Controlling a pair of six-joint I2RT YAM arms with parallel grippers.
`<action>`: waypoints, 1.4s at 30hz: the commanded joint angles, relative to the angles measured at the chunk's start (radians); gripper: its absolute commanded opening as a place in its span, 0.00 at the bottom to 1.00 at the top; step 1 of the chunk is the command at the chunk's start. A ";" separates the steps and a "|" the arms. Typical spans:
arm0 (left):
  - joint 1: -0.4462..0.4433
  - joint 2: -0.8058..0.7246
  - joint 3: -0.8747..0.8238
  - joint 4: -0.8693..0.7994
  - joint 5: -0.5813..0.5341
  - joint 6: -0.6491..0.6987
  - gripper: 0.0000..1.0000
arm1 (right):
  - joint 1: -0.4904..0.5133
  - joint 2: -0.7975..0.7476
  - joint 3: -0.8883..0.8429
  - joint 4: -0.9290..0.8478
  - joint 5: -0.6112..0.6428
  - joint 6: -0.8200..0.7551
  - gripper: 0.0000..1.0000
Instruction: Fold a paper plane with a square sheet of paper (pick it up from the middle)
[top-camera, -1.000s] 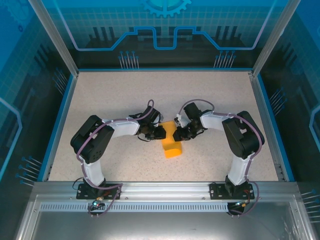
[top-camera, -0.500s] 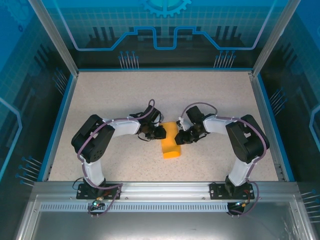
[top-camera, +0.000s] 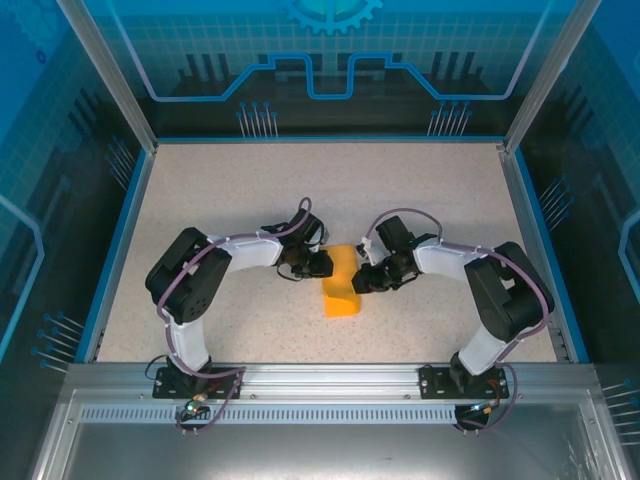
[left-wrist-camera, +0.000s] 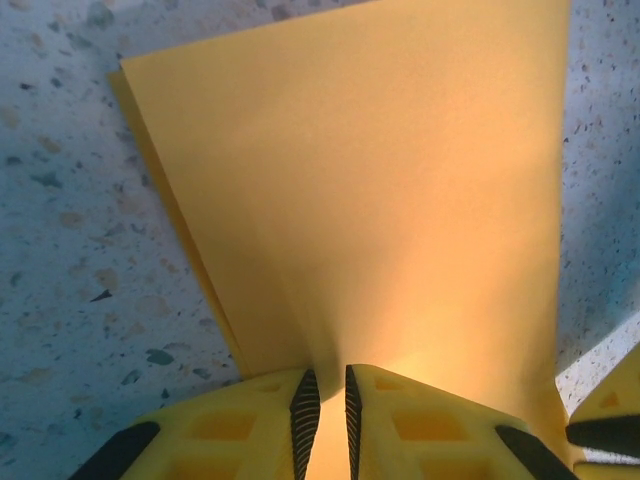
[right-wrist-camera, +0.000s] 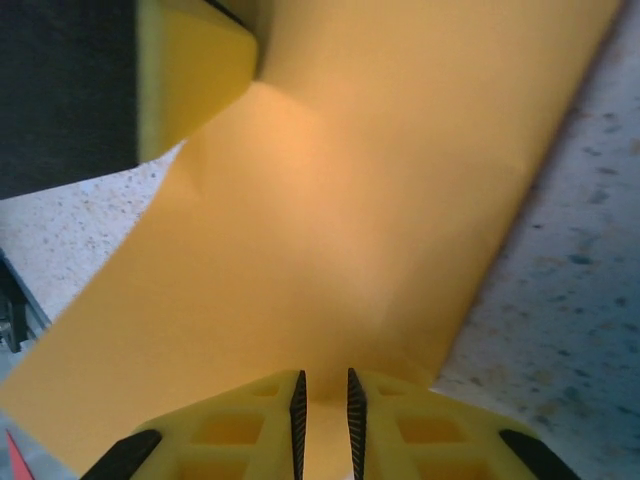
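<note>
Since a second ago right claw has drifted nearer; it and left claw, both nearly closed, pinch paper, so uneven pull risks tearing or slip.

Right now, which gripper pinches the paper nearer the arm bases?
The right gripper: it pinches the folded paper on its right edge, lower in the top view than the left gripper.
</note>
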 joint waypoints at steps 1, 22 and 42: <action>0.003 0.077 -0.015 -0.079 -0.073 0.035 0.21 | 0.040 -0.008 -0.018 0.012 -0.024 0.050 0.21; 0.016 0.091 -0.020 -0.075 -0.062 0.056 0.21 | 0.115 -0.070 -0.164 0.063 0.019 0.128 0.22; 0.027 0.093 -0.016 -0.070 -0.046 0.074 0.22 | 0.119 -0.245 -0.251 0.022 0.012 0.174 0.22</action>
